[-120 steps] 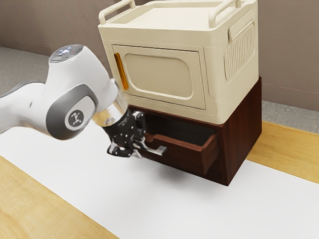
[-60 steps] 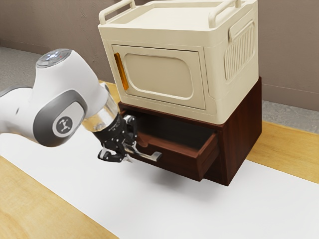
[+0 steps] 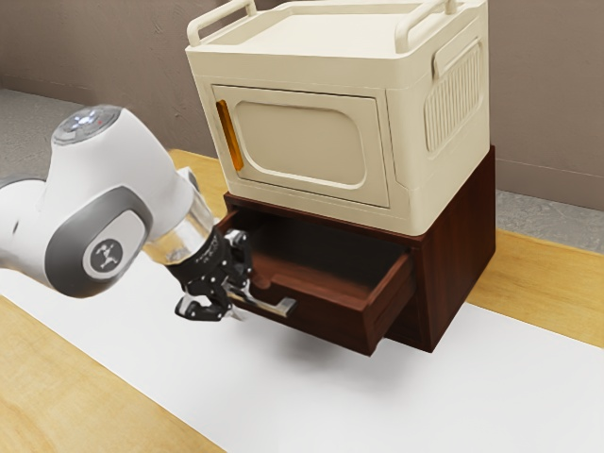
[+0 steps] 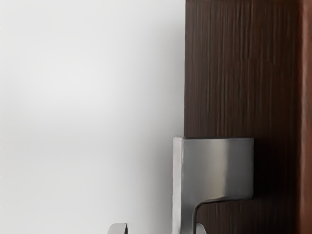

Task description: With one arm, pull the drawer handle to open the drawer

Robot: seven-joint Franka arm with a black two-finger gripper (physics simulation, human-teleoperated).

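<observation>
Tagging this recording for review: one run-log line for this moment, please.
drawer: open | tool: open, handle between its fingers | cream door: shut

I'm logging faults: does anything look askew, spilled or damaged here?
Nothing stands out: the cream cabinet sits upright on the brown one, and the open drawer is just what the task wants.

Honestly, the handle (image 4: 214, 168) low in the wrist view looked like smooth metal with a soft sheen, and the drawer front (image 4: 234, 73) behind it had a dark, streaky wood grain. Exterior view: the cream cabinet (image 3: 302, 146) up top seemed smooth, plasticky, fairly matt, while the table (image 3: 66, 396) at lower left was pale grained wood.
</observation>
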